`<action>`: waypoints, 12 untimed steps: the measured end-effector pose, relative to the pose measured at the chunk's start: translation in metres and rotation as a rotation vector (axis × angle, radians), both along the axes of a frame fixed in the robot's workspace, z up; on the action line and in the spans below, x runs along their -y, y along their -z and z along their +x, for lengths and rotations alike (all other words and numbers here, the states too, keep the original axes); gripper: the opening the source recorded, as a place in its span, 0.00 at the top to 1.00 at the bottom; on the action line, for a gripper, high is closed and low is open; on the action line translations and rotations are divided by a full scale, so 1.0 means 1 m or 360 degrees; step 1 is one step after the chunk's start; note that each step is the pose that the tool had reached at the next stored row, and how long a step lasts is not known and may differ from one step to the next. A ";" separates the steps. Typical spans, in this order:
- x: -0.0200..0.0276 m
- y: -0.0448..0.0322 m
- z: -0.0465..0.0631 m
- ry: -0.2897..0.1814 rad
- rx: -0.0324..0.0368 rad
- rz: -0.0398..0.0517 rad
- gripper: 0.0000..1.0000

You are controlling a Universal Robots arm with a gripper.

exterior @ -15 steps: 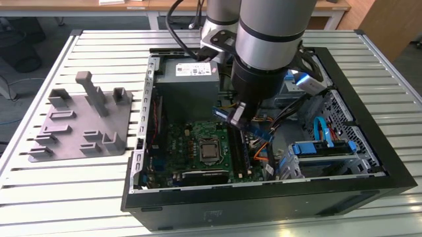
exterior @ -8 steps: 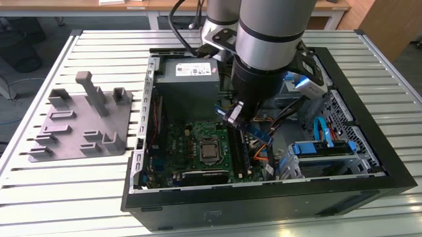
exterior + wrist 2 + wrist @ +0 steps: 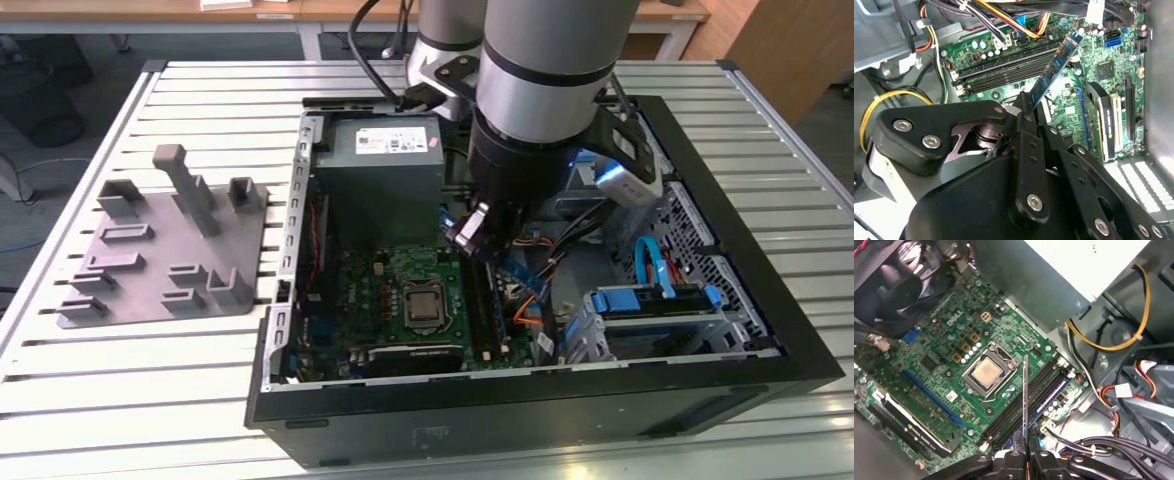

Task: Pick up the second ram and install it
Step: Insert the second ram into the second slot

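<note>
One gripper [image 3: 1026, 459] clamps second ram [image 3: 1025, 400] (edge-on), seemingly above memory slots [image 3: 1040, 382]

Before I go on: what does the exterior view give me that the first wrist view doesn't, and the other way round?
Exterior view: the grey fixture plate on the slatted table, at the exterior view's left of the computer case. First wrist view: the second ram edge-on, clamped in the gripper, crossing the memory slots at an angle, not seated. Both: the processor socket.

Lab: slatted workbench [image 3: 134, 400], open PC case [image 3: 534, 410]
</note>
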State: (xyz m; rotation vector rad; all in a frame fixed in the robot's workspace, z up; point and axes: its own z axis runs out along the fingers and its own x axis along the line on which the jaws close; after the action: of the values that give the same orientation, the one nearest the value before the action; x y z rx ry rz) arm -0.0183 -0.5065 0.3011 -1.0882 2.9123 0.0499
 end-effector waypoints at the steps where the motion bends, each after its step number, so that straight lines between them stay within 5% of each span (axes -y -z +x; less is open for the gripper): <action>1: 0.0000 0.0001 0.000 0.0021 0.0000 0.0000 0.86; 12: 0.0000 0.0004 0.000 0.0232 0.0000 0.0000 0.86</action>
State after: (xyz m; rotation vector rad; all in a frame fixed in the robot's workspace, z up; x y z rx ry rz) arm -0.0183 -0.5065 0.3007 -0.8729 2.9816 0.0461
